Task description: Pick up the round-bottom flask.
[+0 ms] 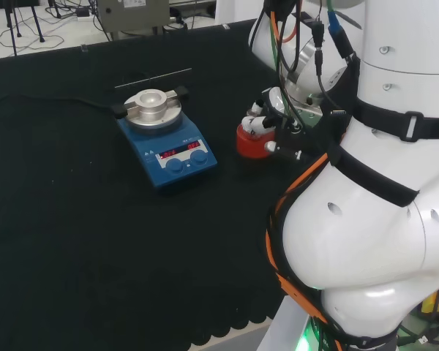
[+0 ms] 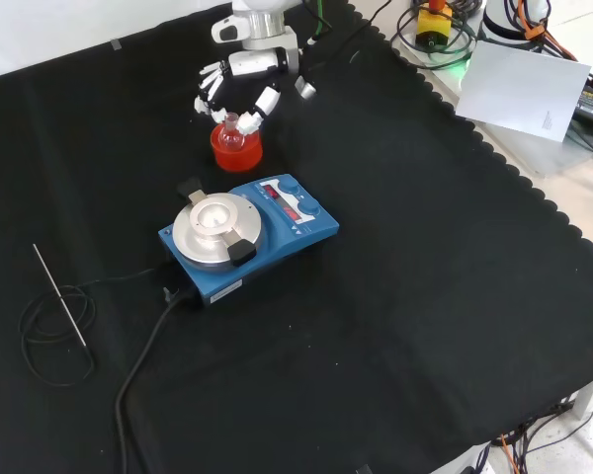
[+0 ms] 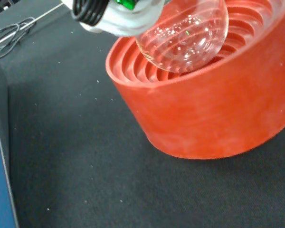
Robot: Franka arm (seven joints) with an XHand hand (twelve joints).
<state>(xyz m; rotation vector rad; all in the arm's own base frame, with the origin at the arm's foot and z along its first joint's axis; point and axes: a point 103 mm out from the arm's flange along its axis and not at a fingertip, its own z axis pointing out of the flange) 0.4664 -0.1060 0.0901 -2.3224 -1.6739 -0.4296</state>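
Head view: found the red ribbed stand (image 1: pixel 250 141) right of the blue hotplate stirrer (image 1: pixel 168 151), near it but apart. Saw the hand (image 1: pixel 272 124) low over the stand's top, against the white arm links (image 1: pixel 366 219). Could not tell from here whether anything was pinched; flask glass hard to make out.

Front view: showed the round-bottom flask (image 2: pixel 231 132) seated in the stand (image 2: pixel 237 150), neck up, just beyond the stirrer (image 2: pixel 248 235). Had the hand (image 2: pixel 239 81) reaching in from the top, fingers (image 2: pixel 210 87) curved in on either side of the neck, nearly closed around it rather than spread open. Could not settle whether a fingertip touched the glass. Left a thin metal rod (image 2: pixel 59 295) lying on a cable coil (image 2: pixel 54 334), well apart at the view's left.

Wrist view: gave the flask's clear bulb (image 3: pixel 183 33) sitting in the stepped red cup (image 3: pixel 204 109). Appeared empty: no liquid line, just glints and the red ribs showing through. Had a blurred white part of the hand (image 3: pixel 118 14) close against the glass. Nothing else inside the stand.

Risks, as judged: a finger closing unevenly could push the neck sideways, tipping the flask in its seat or dragging the light stand towards the stirrer. Smooth round glass could slip out of a pinch taken too high on the neck. A lift begun before the bulb cleared the ribs could carry the stand up as well.
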